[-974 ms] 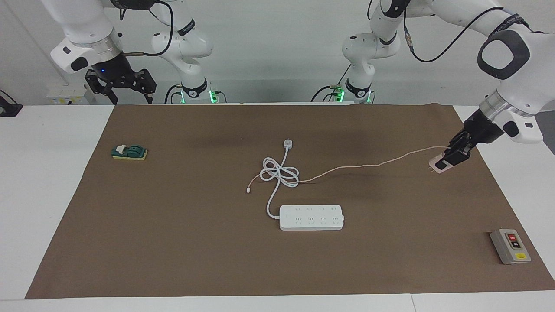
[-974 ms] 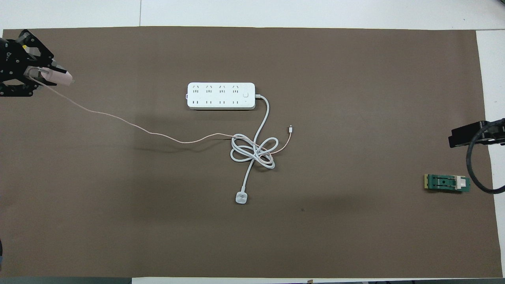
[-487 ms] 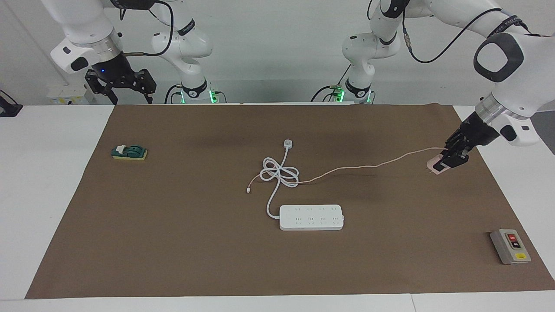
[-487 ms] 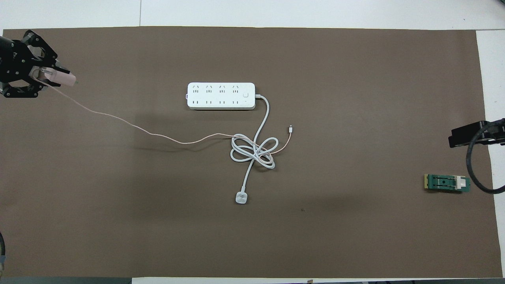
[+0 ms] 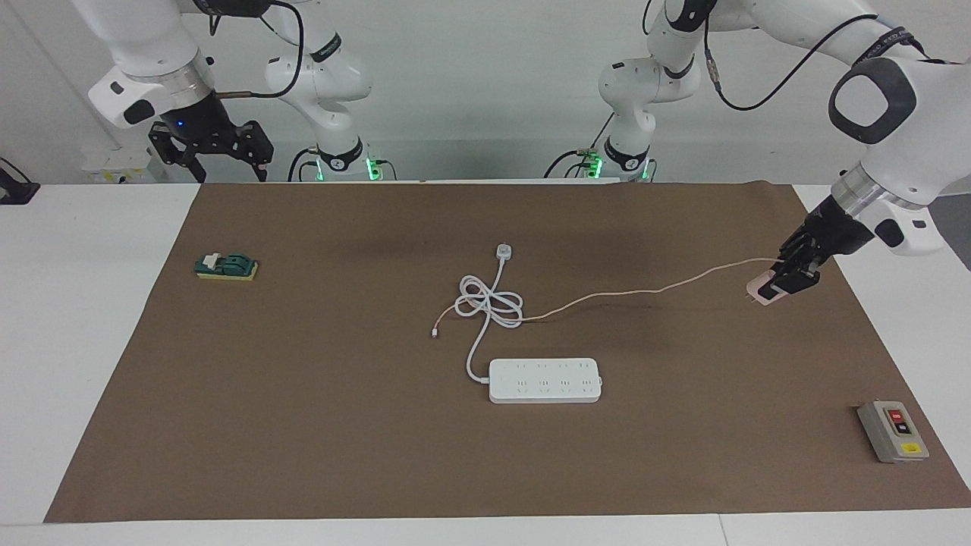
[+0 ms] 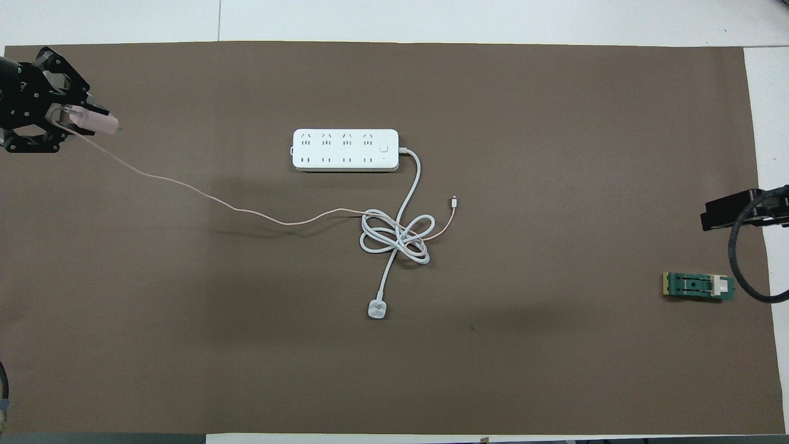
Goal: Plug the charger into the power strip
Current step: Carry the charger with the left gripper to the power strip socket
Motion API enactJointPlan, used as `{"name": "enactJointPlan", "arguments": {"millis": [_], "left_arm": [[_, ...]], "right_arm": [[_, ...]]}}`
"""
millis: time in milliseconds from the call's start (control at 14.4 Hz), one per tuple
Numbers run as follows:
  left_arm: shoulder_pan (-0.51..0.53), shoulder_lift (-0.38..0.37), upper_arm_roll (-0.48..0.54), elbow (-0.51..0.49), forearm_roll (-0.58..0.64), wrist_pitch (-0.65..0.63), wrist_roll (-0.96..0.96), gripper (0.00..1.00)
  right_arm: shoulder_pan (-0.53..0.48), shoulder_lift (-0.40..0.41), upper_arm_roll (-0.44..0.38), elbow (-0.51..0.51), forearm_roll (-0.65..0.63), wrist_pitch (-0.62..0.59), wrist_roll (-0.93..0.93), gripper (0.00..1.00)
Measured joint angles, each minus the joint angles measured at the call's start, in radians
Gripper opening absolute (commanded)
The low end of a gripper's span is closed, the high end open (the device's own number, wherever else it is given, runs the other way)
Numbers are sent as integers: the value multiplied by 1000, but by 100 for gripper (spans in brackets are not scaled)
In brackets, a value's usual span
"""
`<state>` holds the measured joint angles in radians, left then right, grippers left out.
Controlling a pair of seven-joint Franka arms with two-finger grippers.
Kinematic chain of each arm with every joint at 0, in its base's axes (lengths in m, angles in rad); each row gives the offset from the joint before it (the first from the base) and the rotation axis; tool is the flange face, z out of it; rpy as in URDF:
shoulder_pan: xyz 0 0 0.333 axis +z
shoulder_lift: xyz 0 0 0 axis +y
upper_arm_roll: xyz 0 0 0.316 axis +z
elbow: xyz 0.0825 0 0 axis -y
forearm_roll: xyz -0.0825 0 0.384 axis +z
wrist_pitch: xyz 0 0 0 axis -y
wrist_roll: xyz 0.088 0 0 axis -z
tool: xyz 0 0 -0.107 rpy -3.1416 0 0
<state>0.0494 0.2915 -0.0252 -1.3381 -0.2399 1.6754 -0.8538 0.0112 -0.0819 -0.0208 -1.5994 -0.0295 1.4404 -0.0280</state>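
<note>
The charger [image 5: 761, 292] is gripped by the left gripper [image 5: 789, 279], whose fingers are clamped on the small pink cube, held well above the brown mat [image 5: 303, 425] at the left arm's end of the table. In the facing view the prongs are seen pointing down and away from the gripper, well clear of the mat. From overhead the same charger [image 6: 98, 123] is seen sticking out sideways from the black linkage of the left gripper [image 6: 65, 117], the arm behind which is cut off at the frame's edge.

A thin pink cable [image 5: 645, 290] is trailed from the charger to the white coiled cord [image 5: 489, 302] at mid-table, where the two are tangled; how they cross is hard to make out. The power strip [image 5: 545, 380] is lying flat, farther from the robots than the coil, well apart from the charger, its sockets facing up.

The right gripper [image 5: 227, 155] is held high over the table's edge at the right arm's end, jaws spread wide and empty, waiting. Overhead, only a dark piece of it [image 6: 733, 209] and a cable loop are caught at the frame's edge.

A grey button box [image 5: 893, 431] is shown in the facing view alone. A green switch block [image 5: 226, 266] is seen in both views.
</note>
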Motion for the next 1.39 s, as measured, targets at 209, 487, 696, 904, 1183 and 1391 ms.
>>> {"name": "enactJointPlan", "arguments": {"millis": [209,487,696,904,1183,1391], "left_arm": [[0,1,0,0,0,0,0,0],[-165,55,2,-2,108,40,-125,0],[-243,90,8,1,136,63,-178,0],[-234,90,31,6,136,63,-183,0],[-230,93,31,7,136,64,-295,0],[-241,106,28,7,136,88,-412,0]], "right_arm": [[0,0,0,0,0,0,0,100],[0,0,0,0,0,0,0,100],[0,0,0,0,0,0,0,100],[0,0,0,0,0,0,0,100],[0,0,0,0,0,0,0,100],[0,0,0,0,0,0,0,100]]}}
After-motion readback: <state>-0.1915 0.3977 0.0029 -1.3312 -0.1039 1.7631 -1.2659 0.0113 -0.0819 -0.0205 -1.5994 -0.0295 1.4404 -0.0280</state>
